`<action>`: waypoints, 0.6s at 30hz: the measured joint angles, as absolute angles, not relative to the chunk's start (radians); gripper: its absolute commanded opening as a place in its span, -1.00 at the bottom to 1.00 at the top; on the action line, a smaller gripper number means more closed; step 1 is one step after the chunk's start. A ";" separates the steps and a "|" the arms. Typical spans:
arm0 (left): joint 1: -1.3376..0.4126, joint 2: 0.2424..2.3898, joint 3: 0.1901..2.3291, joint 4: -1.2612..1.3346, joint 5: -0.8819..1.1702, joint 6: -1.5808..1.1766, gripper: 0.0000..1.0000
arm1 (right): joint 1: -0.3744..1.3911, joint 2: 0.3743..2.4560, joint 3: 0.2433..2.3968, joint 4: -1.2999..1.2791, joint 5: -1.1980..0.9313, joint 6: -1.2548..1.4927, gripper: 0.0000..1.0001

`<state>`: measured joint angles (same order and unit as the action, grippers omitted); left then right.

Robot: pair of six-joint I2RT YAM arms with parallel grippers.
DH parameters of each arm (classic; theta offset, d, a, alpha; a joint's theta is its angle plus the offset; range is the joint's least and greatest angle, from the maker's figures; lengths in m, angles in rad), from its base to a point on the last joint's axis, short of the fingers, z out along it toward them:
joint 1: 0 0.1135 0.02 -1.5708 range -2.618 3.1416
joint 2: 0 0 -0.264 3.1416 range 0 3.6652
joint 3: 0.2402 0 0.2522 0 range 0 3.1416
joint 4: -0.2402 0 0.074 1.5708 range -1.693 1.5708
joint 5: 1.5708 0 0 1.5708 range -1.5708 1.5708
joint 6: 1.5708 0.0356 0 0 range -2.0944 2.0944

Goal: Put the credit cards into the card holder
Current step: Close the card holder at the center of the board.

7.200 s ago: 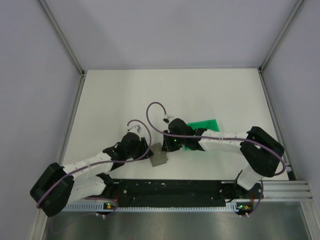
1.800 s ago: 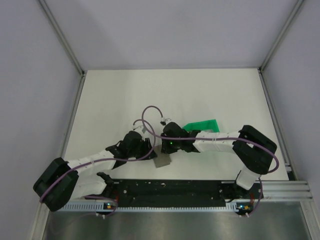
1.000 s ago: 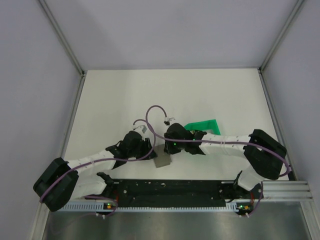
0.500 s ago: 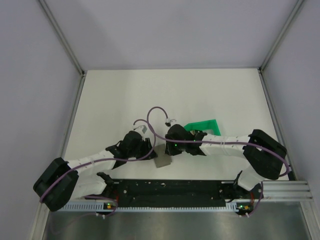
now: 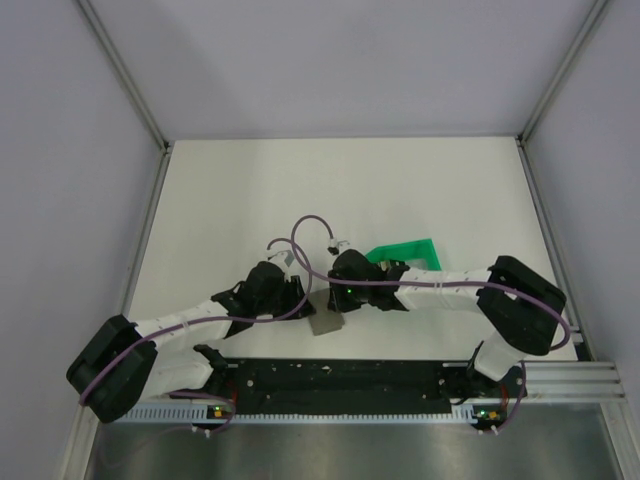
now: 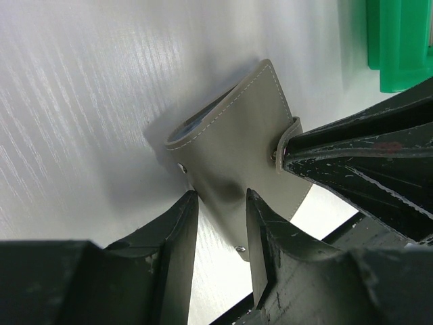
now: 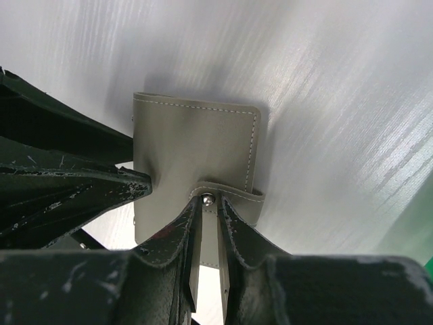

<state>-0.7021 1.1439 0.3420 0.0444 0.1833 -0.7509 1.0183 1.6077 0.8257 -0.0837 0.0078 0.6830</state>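
Top: holder (image 5: 325, 323) near centre, flat-ish on table, wedged between left claw (image 5: 303, 308) and right claw (image 5: 335, 307); both arms low, converging.
Left wrist: part open, astride holder's near edge; cannot tell if gripping.
Right wrist: closing on tab (image 7: 237, 196), holder body straight ahead.

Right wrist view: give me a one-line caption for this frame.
Right pincer closes on the snap strap of the grey card holder on the white table.

On the table (image 5: 300, 190), card holder (image 7: 196, 142) between left tool (image 6: 220, 223) and right tool (image 7: 208, 218), open frame (image 5: 410, 250) behind to the right
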 measured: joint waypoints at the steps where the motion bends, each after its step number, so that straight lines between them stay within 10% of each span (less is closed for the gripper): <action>1: -0.702 1.144 0.342 0.044 0.183 -0.751 -0.22 | 1.018 1.608 0.826 -0.082 0.007 0.683 -0.72; 18: -0.702 1.144 0.337 0.038 0.182 -0.734 -0.23 | 1.018 1.666 0.899 -0.126 0.000 0.684 -0.85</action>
<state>-0.7017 1.1439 0.3367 0.0376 0.1822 -0.7338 1.0180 1.6661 0.8989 -0.1257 -0.0002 0.6842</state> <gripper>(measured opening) 0.387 0.091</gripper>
